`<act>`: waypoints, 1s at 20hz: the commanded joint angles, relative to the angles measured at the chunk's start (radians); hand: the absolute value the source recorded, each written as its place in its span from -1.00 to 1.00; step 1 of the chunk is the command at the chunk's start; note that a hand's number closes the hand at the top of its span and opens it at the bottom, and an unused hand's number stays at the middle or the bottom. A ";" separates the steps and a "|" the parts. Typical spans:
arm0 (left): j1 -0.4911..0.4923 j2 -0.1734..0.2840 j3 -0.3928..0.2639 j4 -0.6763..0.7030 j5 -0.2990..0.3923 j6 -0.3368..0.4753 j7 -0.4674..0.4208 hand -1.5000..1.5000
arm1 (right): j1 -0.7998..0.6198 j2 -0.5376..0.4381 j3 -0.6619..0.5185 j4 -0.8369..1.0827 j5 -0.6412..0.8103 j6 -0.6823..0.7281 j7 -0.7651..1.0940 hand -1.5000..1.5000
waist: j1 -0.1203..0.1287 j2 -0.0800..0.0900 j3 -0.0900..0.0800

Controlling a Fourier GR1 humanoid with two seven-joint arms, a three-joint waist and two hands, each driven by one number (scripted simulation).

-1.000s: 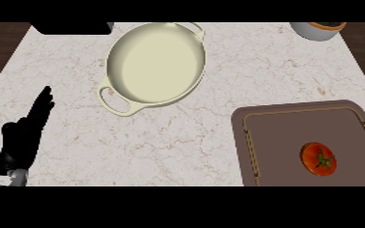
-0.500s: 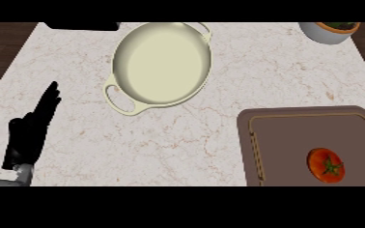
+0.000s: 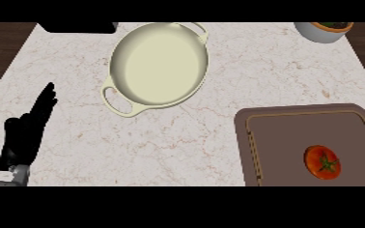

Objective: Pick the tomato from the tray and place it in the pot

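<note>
Nearest to me, the left hand [image 3: 25, 130] shows at the lower left edge of the head view, resting over the marble counter [image 3: 235, 77]. Its fingers [image 3: 44, 101] are straight and pressed together, pointing up and away from me, and they hold nothing. I see no right hand in this view.

At the lower right, I read a brown tray [image 3: 285, 125] with a raised rim lying flat on the counter; its right side runs out of view. The tomato [image 3: 323, 162] sits inside the tray, toward its right portion, red with a green stem star facing up. It lies well apart from the left hand, with bare counter between them.

Farther out, near the middle of the counter, I see the cream pot [image 3: 158, 67], oval, with a loop handle at its near left end and another at its far right end. Nothing lies inside it. The pot stands apart from the tray, up and to the left of it.

At the far edge, a dark object [image 3: 78, 27] sits at the upper left, and a small white bowl [image 3: 324, 31] with dark contents sits at the upper right corner.
</note>
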 commanded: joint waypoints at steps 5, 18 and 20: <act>0.008 -0.042 0.036 0.051 -0.025 -0.014 -0.035 0.00 | -0.218 0.034 0.018 0.233 0.021 0.094 0.103 -1.00 | -0.014 -0.003 0.001; 0.019 -0.070 0.088 0.032 -0.070 -0.069 -0.024 0.00 | -0.266 0.116 0.018 0.328 0.068 0.148 0.110 -1.00 | -0.020 -0.004 0.001; 0.008 -0.103 0.058 -0.027 -0.094 -0.038 0.054 0.00 | -0.277 0.157 0.044 0.371 0.106 0.125 0.098 -1.00 | -0.020 -0.004 0.001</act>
